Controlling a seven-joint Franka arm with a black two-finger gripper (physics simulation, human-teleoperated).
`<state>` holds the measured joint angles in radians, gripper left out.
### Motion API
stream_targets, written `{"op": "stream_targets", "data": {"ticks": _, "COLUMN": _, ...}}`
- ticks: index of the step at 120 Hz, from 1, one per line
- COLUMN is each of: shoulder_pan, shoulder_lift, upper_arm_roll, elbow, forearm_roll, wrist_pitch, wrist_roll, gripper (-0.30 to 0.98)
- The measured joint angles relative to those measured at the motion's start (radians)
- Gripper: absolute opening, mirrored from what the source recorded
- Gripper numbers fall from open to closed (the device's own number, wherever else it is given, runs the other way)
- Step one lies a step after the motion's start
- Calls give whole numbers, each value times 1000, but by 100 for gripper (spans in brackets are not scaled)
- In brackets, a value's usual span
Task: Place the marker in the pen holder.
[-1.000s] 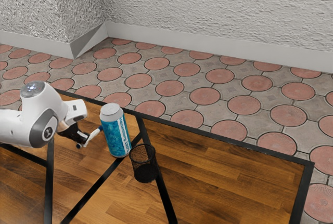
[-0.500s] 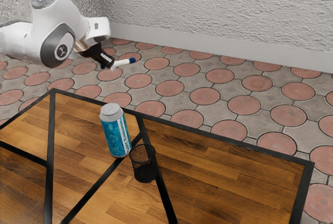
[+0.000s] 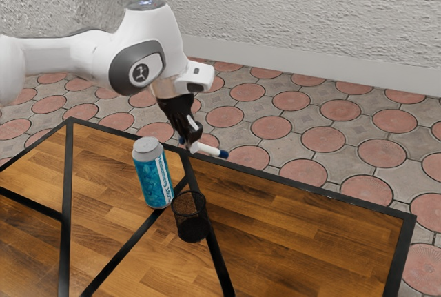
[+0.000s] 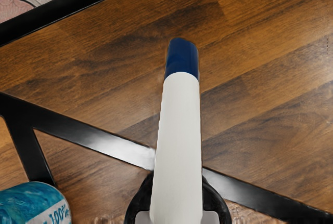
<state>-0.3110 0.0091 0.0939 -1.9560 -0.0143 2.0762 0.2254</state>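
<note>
High over the table, beyond the can and the holder, my gripper [image 3: 191,147] is shut on the white marker [image 3: 209,149], whose blue end points toward the exterior view's right. In the wrist view the same marker [image 4: 180,130] stretches away from the hand, blue end farthest out. The black mesh pen holder [image 3: 190,217] stands upright on the table, and no marker is seen inside it. The marker hangs above and behind the holder, apart from it.
A blue can with a silver top [image 3: 153,174] stands close beside the pen holder, toward the exterior view's left; part of the can [image 4: 32,204] is in the wrist view. The wooden table [image 3: 310,235] has black metal strips and a black edge.
My arm has risen from low beside the can and swung toward the exterior view's right, carrying the marker past the can, then lowered somewhat. The can and holder have stayed put.
</note>
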Motion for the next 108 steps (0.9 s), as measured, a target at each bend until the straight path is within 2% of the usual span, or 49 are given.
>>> {"op": "stream_targets", "data": {"ticks": 17, "shoulder_pan": -35, "shoulder_lift": -5, "upper_arm_roll": -6, "elbow": 10, "forearm_roll": -34, "wrist_pitch": -145, "wrist_roll": -8, "gripper": -8}}
{"op": "stream_targets", "data": {"ticks": 40, "shoulder_pan": -73, "shoulder_lift": -8, "upper_arm_roll": -20, "elbow": 10, "forearm_roll": -48, "wrist_pitch": -283, "wrist_roll": -19, "gripper": -8}}
{"op": "stream_targets", "data": {"ticks": 50, "shoulder_pan": -151, "shoulder_lift": -17, "upper_arm_roll": 34, "elbow": 10, "forearm_roll": -46, "wrist_pitch": -325, "wrist_roll": -21, "gripper": -8}}
{"op": "stream_targets", "data": {"ticks": 61, "shoulder_pan": -164, "shoulder_lift": -43, "upper_arm_roll": 31, "elbow": 8, "forearm_roll": -36, "wrist_pitch": -360, "wrist_roll": -22, "gripper": -8}}
{"op": "stream_targets", "data": {"ticks": 68, "shoulder_pan": -111, "shoulder_lift": -92, "upper_arm_roll": 27, "elbow": -14, "forearm_roll": -22, "wrist_pitch": -377, "wrist_roll": -21, "gripper": -8}}
{"op": "stream_targets", "data": {"ticks": 77, "shoulder_pan": 102, "shoulder_lift": -144, "upper_arm_roll": 31, "elbow": -52, "forearm_roll": -10, "wrist_pitch": -394, "wrist_roll": -20, "gripper": -8}}
{"op": "stream_targets", "data": {"ticks": 81, "shoulder_pan": 156, "shoulder_lift": -152, "upper_arm_roll": 33, "elbow": -61, "forearm_roll": -5, "wrist_pitch": -400, "wrist_roll": -19, "gripper": -8}}
{"op": "stream_targets", "data": {"ticks": 108, "shoulder_pan": 171, "shoulder_lift": -111, "upper_arm_roll": 33, "elbow": -62, "forearm_roll": 10, "wrist_pitch": -406, "wrist_roll": -12, "gripper": -8}}
